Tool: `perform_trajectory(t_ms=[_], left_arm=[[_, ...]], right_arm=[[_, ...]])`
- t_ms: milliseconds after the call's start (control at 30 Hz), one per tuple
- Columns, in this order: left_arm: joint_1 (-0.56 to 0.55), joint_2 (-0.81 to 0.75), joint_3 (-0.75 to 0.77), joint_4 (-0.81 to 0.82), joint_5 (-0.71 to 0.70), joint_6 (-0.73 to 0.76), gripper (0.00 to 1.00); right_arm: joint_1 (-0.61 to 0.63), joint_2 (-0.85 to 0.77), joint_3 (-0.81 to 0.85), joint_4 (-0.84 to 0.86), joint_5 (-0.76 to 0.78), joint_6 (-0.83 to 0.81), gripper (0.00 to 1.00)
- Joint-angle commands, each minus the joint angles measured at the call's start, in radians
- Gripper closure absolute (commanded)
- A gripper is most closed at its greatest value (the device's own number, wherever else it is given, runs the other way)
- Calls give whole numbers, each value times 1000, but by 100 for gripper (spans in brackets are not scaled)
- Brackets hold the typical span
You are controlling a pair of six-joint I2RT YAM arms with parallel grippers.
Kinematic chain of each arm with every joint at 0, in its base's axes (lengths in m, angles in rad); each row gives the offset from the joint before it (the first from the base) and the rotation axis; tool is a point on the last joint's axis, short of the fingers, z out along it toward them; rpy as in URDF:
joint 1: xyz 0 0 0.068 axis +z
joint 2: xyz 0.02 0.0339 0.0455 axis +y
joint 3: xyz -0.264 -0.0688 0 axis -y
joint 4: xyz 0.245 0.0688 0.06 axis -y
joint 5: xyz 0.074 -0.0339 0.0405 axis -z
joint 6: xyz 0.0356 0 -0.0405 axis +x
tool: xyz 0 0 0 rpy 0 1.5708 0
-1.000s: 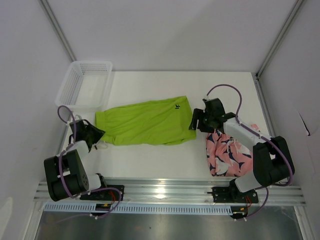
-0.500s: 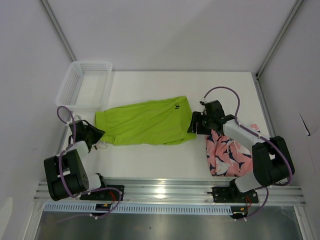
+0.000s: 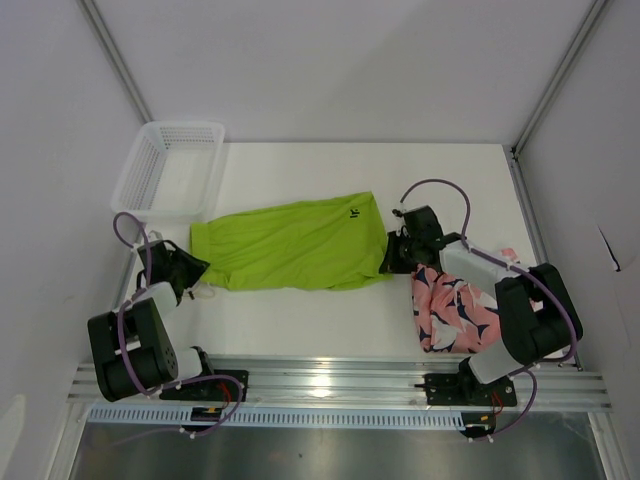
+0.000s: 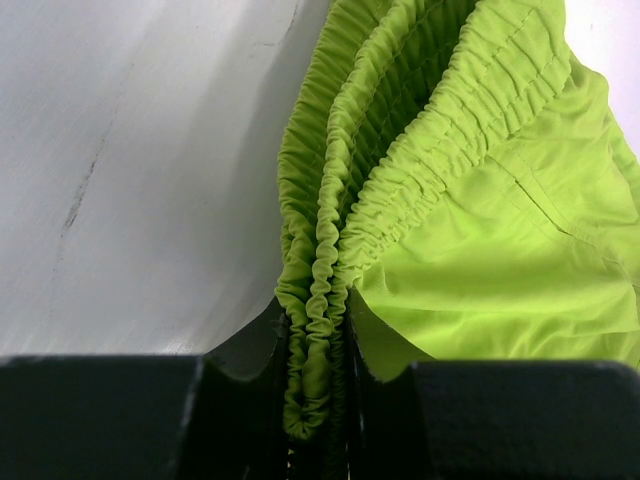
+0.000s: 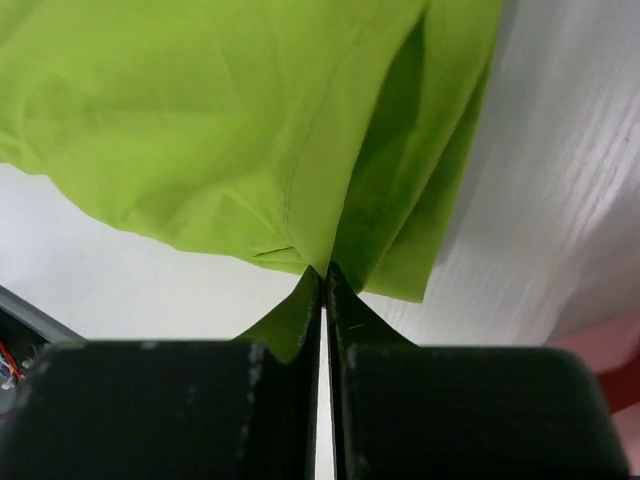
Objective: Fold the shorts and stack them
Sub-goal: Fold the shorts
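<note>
The lime green shorts (image 3: 295, 245) lie spread flat across the middle of the table, with a small dark logo near their right end. My left gripper (image 3: 197, 268) is shut on the gathered elastic waistband (image 4: 318, 330) at the shorts' left end. My right gripper (image 3: 388, 257) is shut on the leg hem at their right end; in the right wrist view the green cloth (image 5: 220, 110) runs pinched between the closed fingertips (image 5: 323, 272). The pink printed shorts (image 3: 455, 310) sit crumpled on the table under the right arm.
A white mesh basket (image 3: 170, 170) stands at the back left corner, just behind the green shorts' left end. Bare white table (image 3: 320, 310) lies between the shorts and the rail at the near edge. A pink edge (image 5: 612, 372) shows at the right of the right wrist view.
My right gripper has slid left and lower onto the green shorts' right hem and closed on it. The left gripper and the shorts have stayed where they were.
</note>
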State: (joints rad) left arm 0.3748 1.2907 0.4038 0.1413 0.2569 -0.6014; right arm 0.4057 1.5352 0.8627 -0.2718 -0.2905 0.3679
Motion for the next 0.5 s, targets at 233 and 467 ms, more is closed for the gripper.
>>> perform_trajectory(t_ms=[233,467], left_arm=[[30,18,-14,17,-10,11,99],[38,25,-16,18,-4,11,100]], right_arm=[[-80,-11,-102,-21,96,52,100],[-131,19,-85,-49,119,46,100]])
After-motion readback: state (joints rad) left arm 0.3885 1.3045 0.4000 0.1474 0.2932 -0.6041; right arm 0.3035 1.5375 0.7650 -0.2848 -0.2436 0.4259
